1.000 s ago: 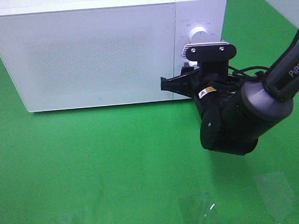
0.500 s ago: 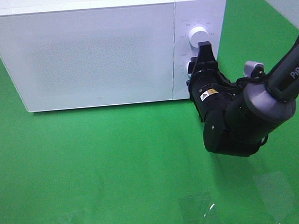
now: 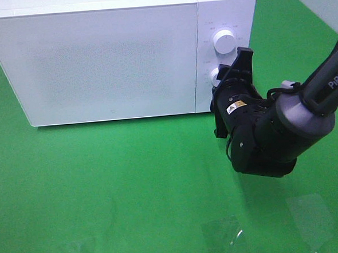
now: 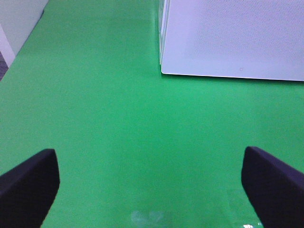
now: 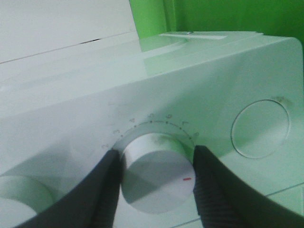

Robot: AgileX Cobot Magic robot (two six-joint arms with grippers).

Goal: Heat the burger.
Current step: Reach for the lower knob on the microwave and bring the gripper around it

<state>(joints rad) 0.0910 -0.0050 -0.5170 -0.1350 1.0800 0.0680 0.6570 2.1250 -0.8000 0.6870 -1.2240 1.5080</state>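
The burger is hidden; the white microwave [image 3: 107, 61] stands with its door closed. My right gripper [image 3: 226, 77] is at the control panel, below the upper knob [image 3: 225, 41]. In the right wrist view my right gripper [image 5: 156, 173] is shut on the lower knob [image 5: 154, 166], with a black finger pressed against each side of it. A small red mark shows on the knob's face. My left gripper [image 4: 152, 185] shows only in the left wrist view, open over bare green table, with nothing between its fingers [image 4: 28, 185].
A green mat [image 3: 104, 188] covers the table in front of the microwave. A round button [image 5: 260, 128] sits beside the held knob on the panel. The microwave's front corner [image 4: 164, 71] lies ahead of the left gripper.
The right wrist has rolled about the lower knob: its fingers went from lying sideways to standing nearly upright. The left gripper's view gives no earlier frame.
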